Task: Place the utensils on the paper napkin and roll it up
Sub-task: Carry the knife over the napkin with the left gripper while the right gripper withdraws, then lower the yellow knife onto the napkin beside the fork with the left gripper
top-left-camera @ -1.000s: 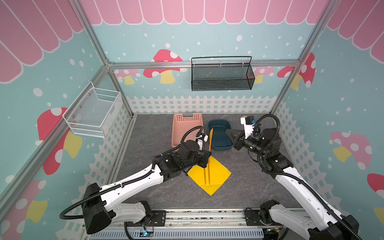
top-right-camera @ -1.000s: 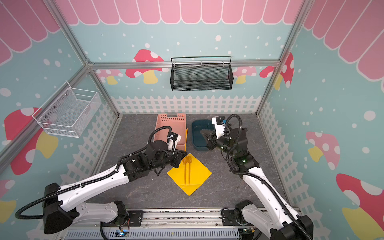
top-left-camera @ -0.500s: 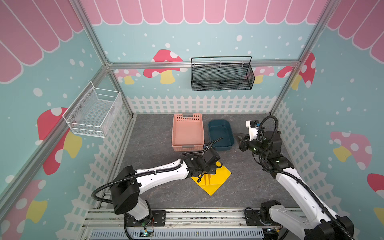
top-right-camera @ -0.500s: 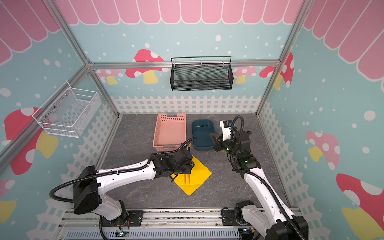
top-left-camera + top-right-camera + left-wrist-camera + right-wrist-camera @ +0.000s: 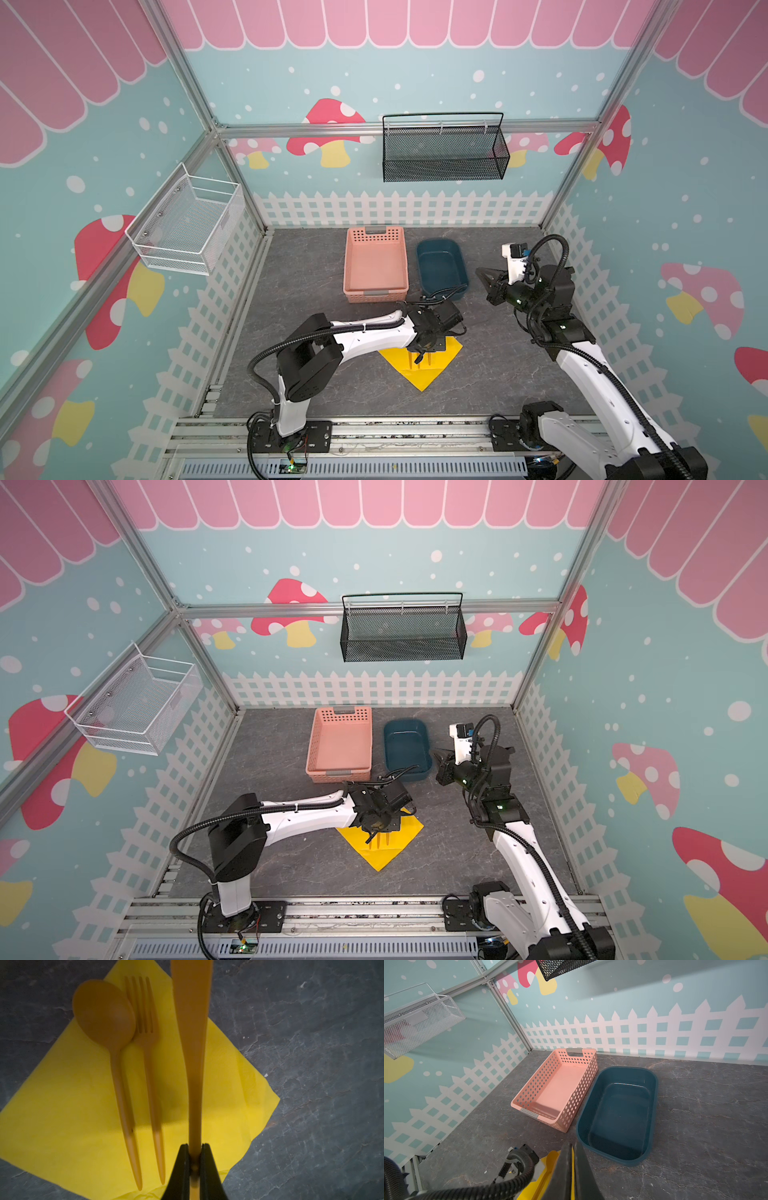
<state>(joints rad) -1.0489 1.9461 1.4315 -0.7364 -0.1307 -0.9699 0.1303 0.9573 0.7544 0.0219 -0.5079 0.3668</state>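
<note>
Left gripper (image 5: 194, 1148) lowered, knife (image 5: 192, 1043) clamped over napkin (image 5: 72, 1115)

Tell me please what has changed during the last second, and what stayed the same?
The left gripper, shut on the knife, came down from near the blue tub to low over the paper napkin. The right gripper drew back to the right, shut and empty. The spoon and fork on it, and the pink basket, stayed put.

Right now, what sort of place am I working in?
Probably a staged robot test cell, not a real home: mushroom-print walls, aluminium frame, and a mounting rail along the front edge.
</note>
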